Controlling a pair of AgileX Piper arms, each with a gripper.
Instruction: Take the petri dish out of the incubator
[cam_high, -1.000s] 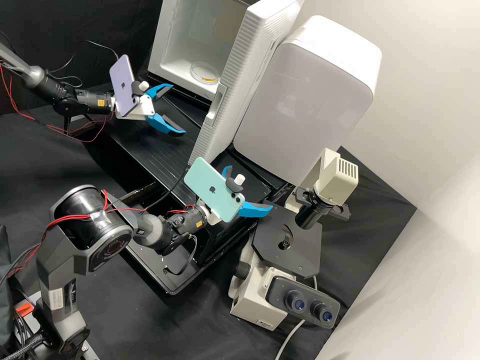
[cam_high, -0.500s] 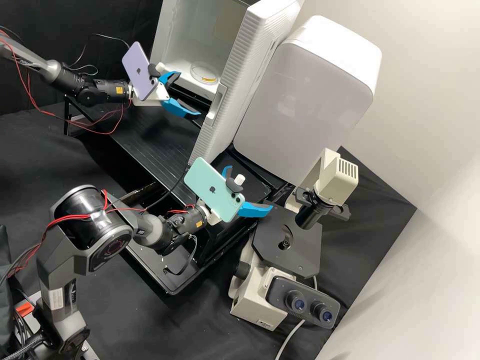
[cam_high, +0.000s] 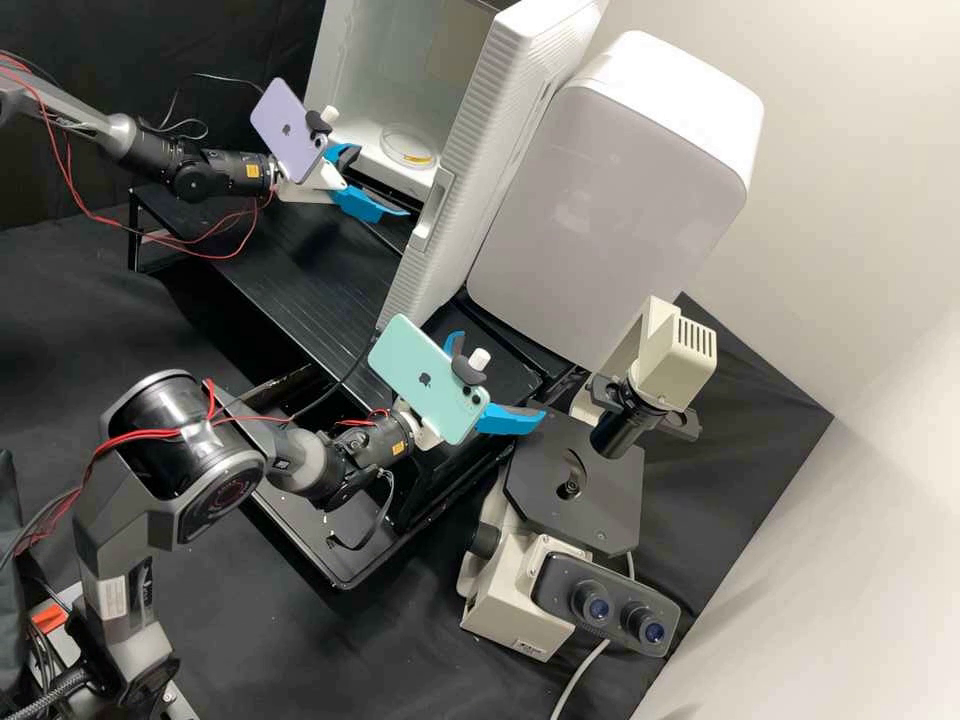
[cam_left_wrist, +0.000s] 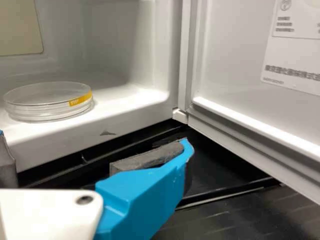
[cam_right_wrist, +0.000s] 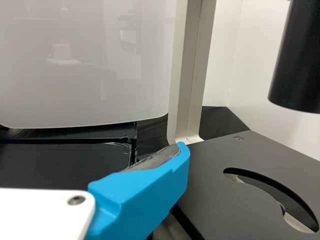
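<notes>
A clear petri dish (cam_high: 408, 145) with a yellow label lies on the floor of the open white incubator (cam_high: 345, 90). In the left wrist view the petri dish (cam_left_wrist: 48, 100) sits just inside, behind the incubator's front lip (cam_left_wrist: 115, 122). My left gripper (cam_high: 380, 182) hangs open right in front of the opening, a little short of the dish and below its level; one blue finger (cam_left_wrist: 150, 185) shows large there. My right gripper (cam_high: 497, 378) is open and holds nothing, over the edge of the microscope stage (cam_right_wrist: 250, 165), with one blue finger (cam_right_wrist: 145, 190) in sight.
The incubator door (cam_high: 490, 150) stands swung open to the right of the left gripper. A large white housing (cam_high: 620, 180) rises behind the right gripper. A microscope (cam_high: 570, 590) stands front right. Black trays (cam_high: 300, 290) cover the bench between the arms.
The left arm has moved up and right towards the incubator opening, and its fingers have drawn closer together while staying open. The right arm has kept still.
</notes>
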